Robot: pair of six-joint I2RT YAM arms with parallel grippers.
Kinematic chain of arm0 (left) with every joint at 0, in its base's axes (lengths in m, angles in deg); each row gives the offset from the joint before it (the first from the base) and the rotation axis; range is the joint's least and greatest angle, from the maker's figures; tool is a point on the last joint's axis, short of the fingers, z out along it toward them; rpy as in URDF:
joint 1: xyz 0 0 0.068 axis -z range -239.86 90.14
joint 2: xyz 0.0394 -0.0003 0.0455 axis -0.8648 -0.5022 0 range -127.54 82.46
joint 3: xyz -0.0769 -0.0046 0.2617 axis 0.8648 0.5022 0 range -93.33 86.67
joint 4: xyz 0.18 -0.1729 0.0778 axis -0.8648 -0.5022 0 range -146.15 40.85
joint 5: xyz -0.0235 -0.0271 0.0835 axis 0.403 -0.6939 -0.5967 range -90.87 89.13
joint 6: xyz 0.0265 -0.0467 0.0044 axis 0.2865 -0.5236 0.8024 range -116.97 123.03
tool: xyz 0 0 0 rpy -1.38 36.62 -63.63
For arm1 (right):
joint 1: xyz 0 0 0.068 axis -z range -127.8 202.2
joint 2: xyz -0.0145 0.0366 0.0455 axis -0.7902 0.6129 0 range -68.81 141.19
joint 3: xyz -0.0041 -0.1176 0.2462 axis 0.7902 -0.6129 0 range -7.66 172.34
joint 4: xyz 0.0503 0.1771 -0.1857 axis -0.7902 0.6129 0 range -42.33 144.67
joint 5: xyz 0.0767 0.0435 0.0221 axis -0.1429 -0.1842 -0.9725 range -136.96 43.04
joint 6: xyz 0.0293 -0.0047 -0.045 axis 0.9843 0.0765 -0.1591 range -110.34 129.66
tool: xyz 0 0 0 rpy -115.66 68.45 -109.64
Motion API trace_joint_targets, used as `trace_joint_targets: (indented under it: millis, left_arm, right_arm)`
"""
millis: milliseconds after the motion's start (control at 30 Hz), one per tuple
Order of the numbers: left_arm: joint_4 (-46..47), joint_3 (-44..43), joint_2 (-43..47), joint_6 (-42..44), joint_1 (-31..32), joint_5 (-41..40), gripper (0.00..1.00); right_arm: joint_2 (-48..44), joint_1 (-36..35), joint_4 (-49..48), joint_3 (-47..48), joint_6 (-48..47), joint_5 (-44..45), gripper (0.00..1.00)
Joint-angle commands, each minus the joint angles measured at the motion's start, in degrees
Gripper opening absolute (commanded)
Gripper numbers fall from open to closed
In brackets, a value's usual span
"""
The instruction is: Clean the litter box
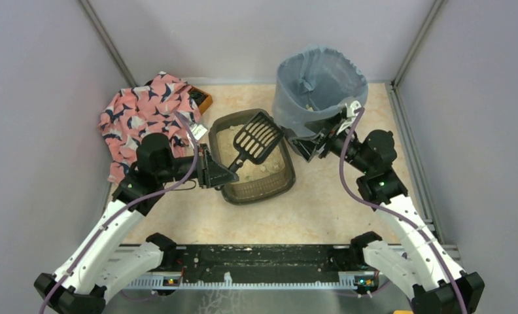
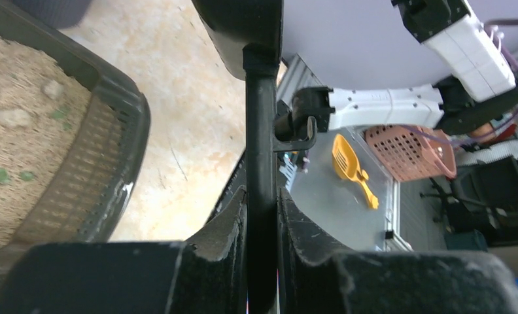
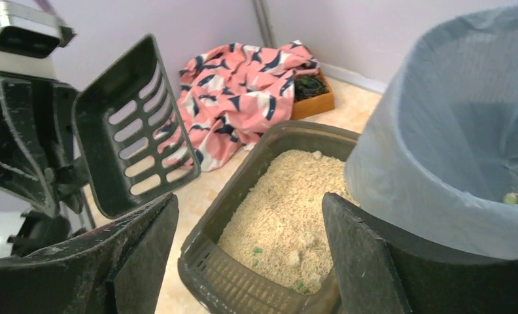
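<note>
One scoop point(image 1: 257, 139) in left tool point(image 1: 233, 173), raised near litter box point(image 1: 256, 193) rim.

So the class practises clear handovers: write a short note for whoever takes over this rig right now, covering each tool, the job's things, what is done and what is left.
Left tool: shut on the handle of the black scoop, held empty over the litter box.
Right tool: open, holding nothing, beside the near wall of the lined bin.
Done: one green piece lies in the bin.
Left: green bits and pale clumps lie in the litter; scoop them into the bin.
</note>
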Motion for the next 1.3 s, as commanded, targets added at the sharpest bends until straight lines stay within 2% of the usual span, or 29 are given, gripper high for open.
trace_joint_targets:
  millis: [0,67,267,467,533,700,767,867,900,1000,1033,1167,1200,1233,1267]
  left_arm:
    - [2.07,3.09,0.04,-1.97,-0.28,6.43,0.00]
    - [3.77,4.42,0.03,-2.50,-0.33,7.22,0.00]
    - [7.60,6.53,-0.90,-3.43,-0.28,10.62,0.00]
    - [12.73,7.78,-1.55,-5.81,-0.32,13.71,0.00]
    - [13.53,8.28,-1.97,-6.21,-0.29,14.52,0.00]
    - [17.85,10.41,-2.68,-8.05,-0.30,16.74,0.00]
    - [17.86,11.23,-2.63,-7.49,-0.32,16.75,0.00]
    - [17.83,12.41,-2.56,-7.33,-0.29,16.98,0.00]
    - [17.85,12.78,-2.44,-7.41,-0.28,16.97,0.00]
    - [17.80,13.09,-1.86,-7.29,-0.30,16.69,0.00]
    - [17.69,13.13,-1.66,-7.10,-0.32,16.39,0.00]
    - [15.79,12.41,-1.41,-6.17,-0.30,13.37,0.00]
    - [14.25,11.93,-1.55,-5.53,-0.28,12.38,0.05]
    - [13.34,11.64,-1.59,-5.07,-0.32,11.62,0.17]
    - [13.13,11.49,-1.56,-4.78,-0.33,11.21,0.24]
  right_arm:
    - [2.32,-0.01,-1.93,3.33,-0.62,-10.44,0.82]
    - [3.17,-0.30,-3.09,3.68,0.34,-14.12,0.83]
    - [5.81,-2.26,-1.17,5.47,-1.50,-16.51,0.84]
    - [9.75,-7.09,1.51,6.32,-4.78,-14.29,0.83]
    - [11.05,-8.38,2.19,6.81,-5.27,-14.18,0.75]
    - [12.10,-9.60,2.32,6.90,-5.92,-13.03,0.42]
    - [11.89,-9.68,1.83,6.75,-5.92,-12.86,0.40]
    - [11.32,-9.70,1.15,6.59,-5.94,-11.57,0.42]
    - [11.23,-9.70,1.24,6.66,-6.12,-11.26,0.38]
    - [11.48,-9.70,1.40,6.76,-6.28,-11.11,0.13]
    - [11.59,-9.63,1.27,6.72,-6.09,-11.10,0.01]
    - [11.38,-9.70,0.59,6.07,-5.03,-11.34,0.00]
    - [11.05,-9.70,0.32,5.87,-4.70,-11.28,0.00]
    - [10.64,-9.69,0.19,5.69,-4.57,-11.05,0.00]
    - [10.12,-9.70,0.03,5.45,-4.40,-10.60,0.00]
